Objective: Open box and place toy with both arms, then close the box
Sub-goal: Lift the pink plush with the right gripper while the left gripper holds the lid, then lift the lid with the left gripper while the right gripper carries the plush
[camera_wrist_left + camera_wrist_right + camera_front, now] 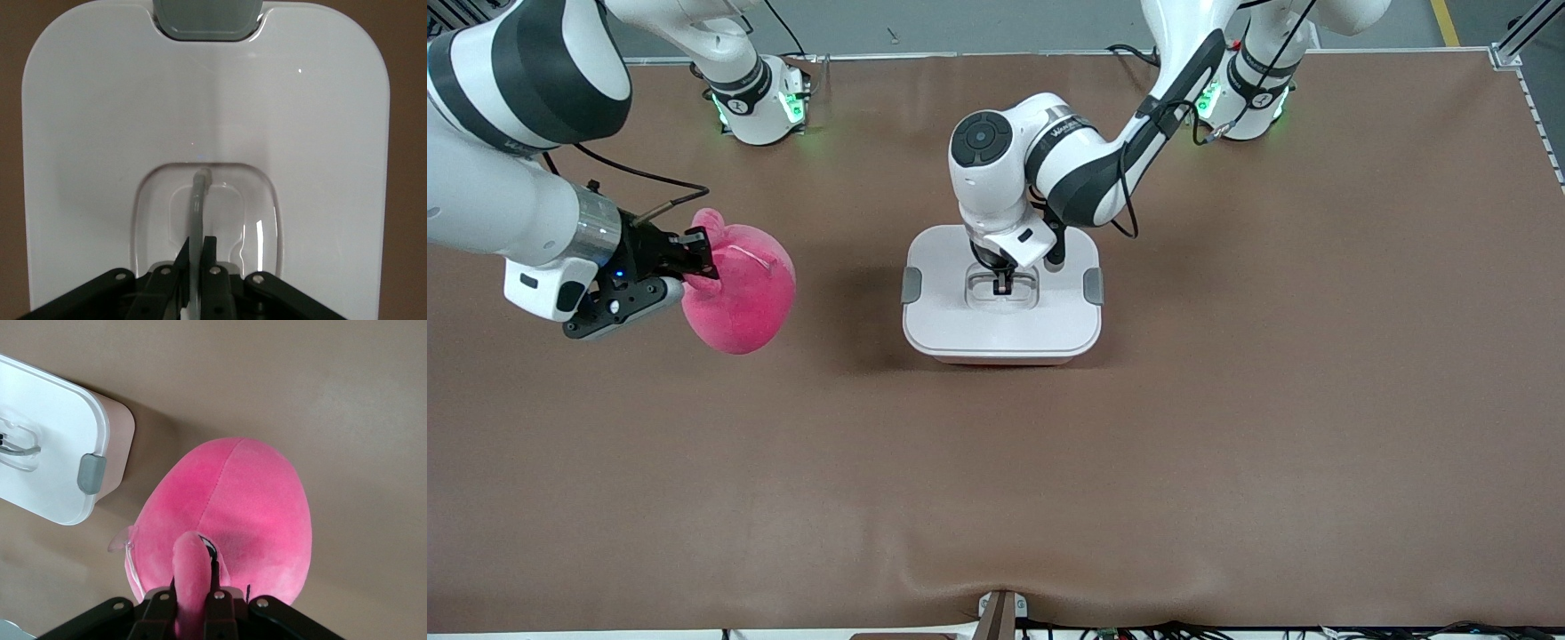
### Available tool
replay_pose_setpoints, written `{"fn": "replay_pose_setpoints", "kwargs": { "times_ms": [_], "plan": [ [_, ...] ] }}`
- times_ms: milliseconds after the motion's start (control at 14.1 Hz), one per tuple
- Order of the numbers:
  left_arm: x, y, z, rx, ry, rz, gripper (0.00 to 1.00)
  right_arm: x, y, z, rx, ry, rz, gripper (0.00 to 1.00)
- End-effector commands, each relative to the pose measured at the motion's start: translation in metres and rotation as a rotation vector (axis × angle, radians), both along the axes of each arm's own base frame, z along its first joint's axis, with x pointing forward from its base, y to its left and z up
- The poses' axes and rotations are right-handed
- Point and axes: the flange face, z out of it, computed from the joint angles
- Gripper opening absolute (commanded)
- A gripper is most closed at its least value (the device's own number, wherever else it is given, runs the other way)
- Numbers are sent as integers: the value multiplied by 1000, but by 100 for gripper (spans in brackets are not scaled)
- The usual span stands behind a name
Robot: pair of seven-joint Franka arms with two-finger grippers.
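Observation:
The box (pixel 1002 298) stands mid-table with its white lid (pixel 207 120) on and a grey clip (pixel 911 284) at each end. My left gripper (pixel 1003 286) is down in the lid's clear recess, shut on the thin clear handle (pixel 198 200). My right gripper (pixel 698 258) is shut on a protruding nub of the hot-pink plush toy (pixel 740 289) and holds it above the table toward the right arm's end, beside the box. In the right wrist view the toy (pixel 240 513) fills the middle and the box (pixel 57 443) shows at the edge.
The brown table mat (pixel 1227 427) spreads all around the box. The arm bases (pixel 760 102) stand along the table's edge farthest from the front camera.

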Motion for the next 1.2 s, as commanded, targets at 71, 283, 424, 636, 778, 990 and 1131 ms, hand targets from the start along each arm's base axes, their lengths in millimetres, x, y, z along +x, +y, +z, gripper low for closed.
{"fn": "replay_pose_setpoints", "kwargs": {
  "times_ms": [71, 283, 424, 636, 778, 990, 1131],
  "plan": [
    [-2, 5, 9, 1, -22, -33, 0, -2, 0, 8, 11, 3, -16, 0],
    [-4, 5, 15, -4, -20, -59, 0, -2, 2, 8, 11, 3, -13, 0],
    [-3, 5, 17, -1, -22, -61, 0, -2, 2, 8, 11, 5, -12, 0],
    [-4, 5, 26, -8, -29, -61, 0, -2, 2, 8, 5, 8, -42, 0],
    [-4, 5, 30, -12, -33, -63, 0, -2, 4, 9, 11, 15, -75, 0],
    [-5, 6, 47, -32, -42, -73, 0, -3, 9, 10, 20, 35, -142, 0],
    [-1, 14, 57, -26, -41, -70, 0, -5, 18, 10, 28, 46, -175, 0]
  ]
}}
